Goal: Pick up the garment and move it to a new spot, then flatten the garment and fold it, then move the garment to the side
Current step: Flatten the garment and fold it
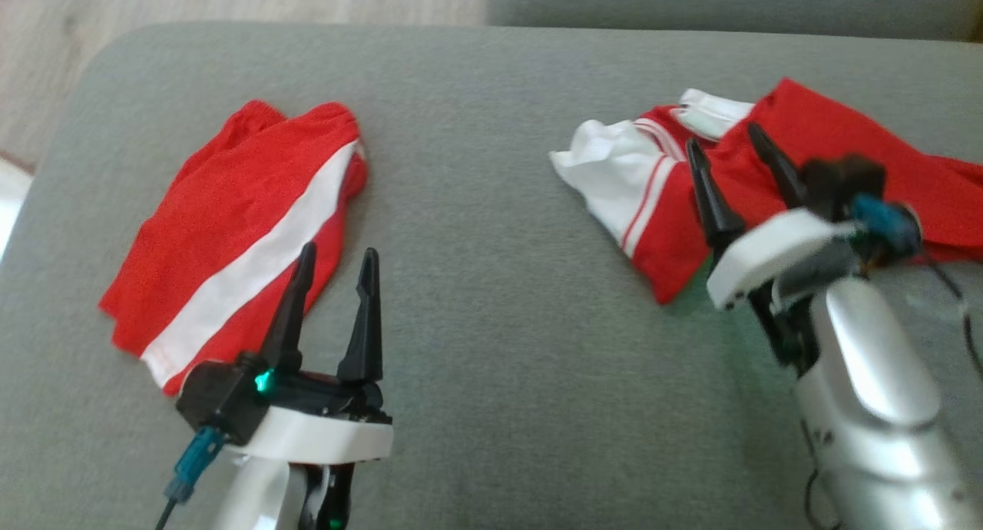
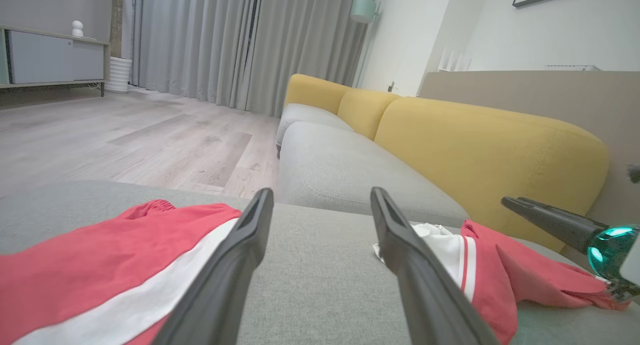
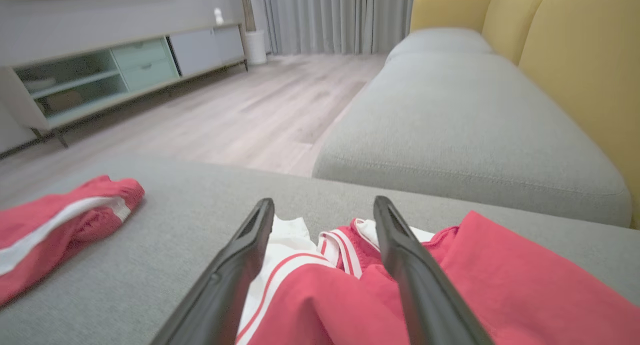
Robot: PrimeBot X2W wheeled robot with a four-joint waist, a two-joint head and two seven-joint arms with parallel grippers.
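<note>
Here the crumpled red-and-white striped jersey (image 1: 829,130) lies on the right of the grey sofa cushion (image 1: 476,169), beneath the right claw (image 1: 723,134), which is spread and empty. The left claw (image 1: 339,249), also released, hovers beside folded red shorts (image 1: 230,207).

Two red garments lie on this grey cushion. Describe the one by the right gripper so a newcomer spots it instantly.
On the grey upholstered cushion, look to the robot's right, where the right gripper stands open. By it lies the rumpled red-and-white garment. Unlike the flat red garment with one broad white band at the left, it has thin red stripes on white cloth.
</note>
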